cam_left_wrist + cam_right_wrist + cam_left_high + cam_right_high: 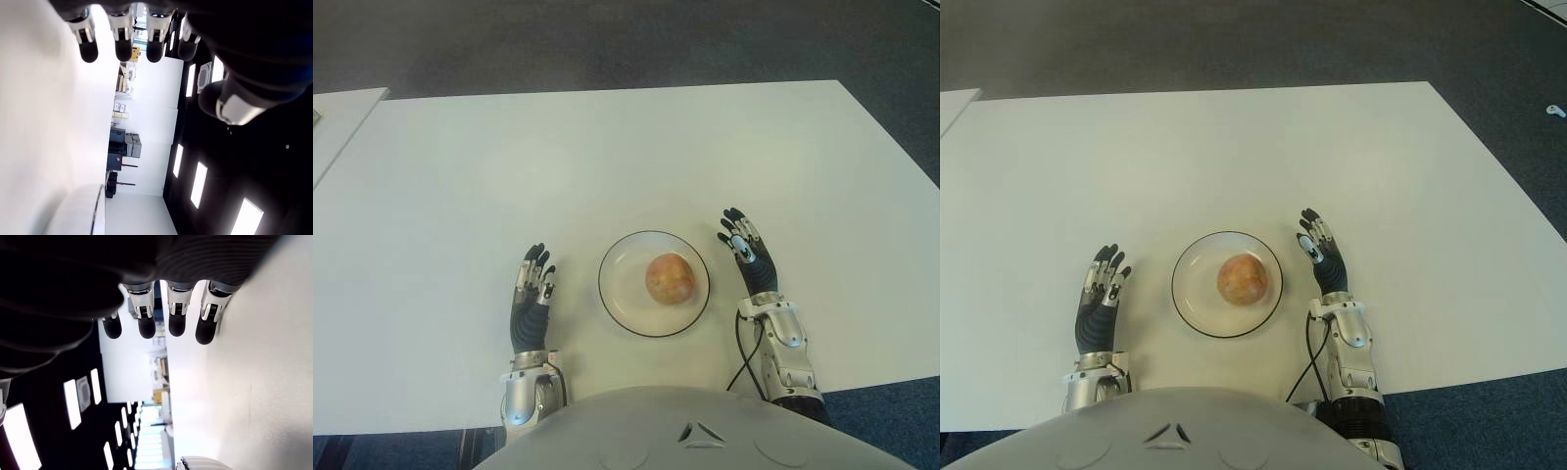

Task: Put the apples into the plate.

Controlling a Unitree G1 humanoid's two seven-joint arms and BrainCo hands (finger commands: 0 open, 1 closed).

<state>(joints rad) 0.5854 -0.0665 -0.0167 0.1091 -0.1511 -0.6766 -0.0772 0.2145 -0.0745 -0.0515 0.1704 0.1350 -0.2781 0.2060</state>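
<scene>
On the white desk [460,176], 1 apple [671,278] is sitting in the plate [619,294]. Left hand [530,299] and right hand [750,260] are flanking it, fingers extended, holding nothing. Risk: a careless hand movement is likely to clip the rim, rolling the apple out.

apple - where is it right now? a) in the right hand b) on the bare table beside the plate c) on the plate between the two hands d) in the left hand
c: the apple lies on the plate, with the left hand and right hand open and empty on either side.
</scene>
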